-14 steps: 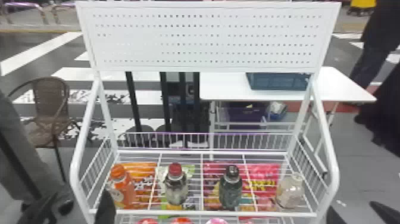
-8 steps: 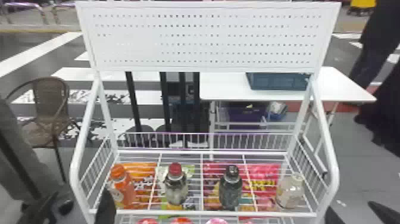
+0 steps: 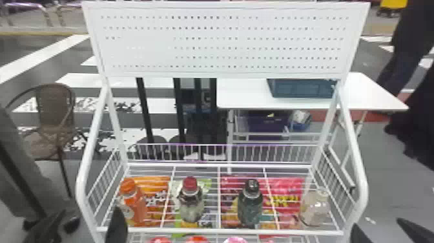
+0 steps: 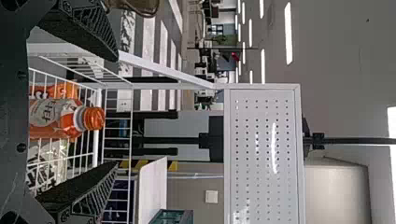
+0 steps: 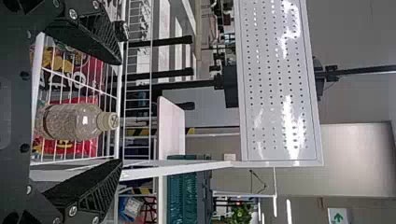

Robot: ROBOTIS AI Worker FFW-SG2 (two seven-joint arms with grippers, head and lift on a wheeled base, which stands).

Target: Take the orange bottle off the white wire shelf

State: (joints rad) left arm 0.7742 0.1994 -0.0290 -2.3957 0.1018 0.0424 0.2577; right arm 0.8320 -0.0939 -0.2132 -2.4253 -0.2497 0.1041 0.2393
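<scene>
4 bottles stand in 1 row along the front edge of the white wire shelf (image 3: pixel 219 231), the orange bottle (image 3: pixel 133 208) nearest the front left corner. 2 grippers, the left gripper (image 3: pixel 87 223) and right gripper (image 3: pixel 382 228), have jaws spread. All 4 bottles stay where they were.

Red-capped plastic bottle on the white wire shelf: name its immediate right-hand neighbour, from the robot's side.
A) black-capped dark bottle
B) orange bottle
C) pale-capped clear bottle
A: the black-capped dark bottle stands between the red-capped bottle and the pale-capped bottle.
</scene>
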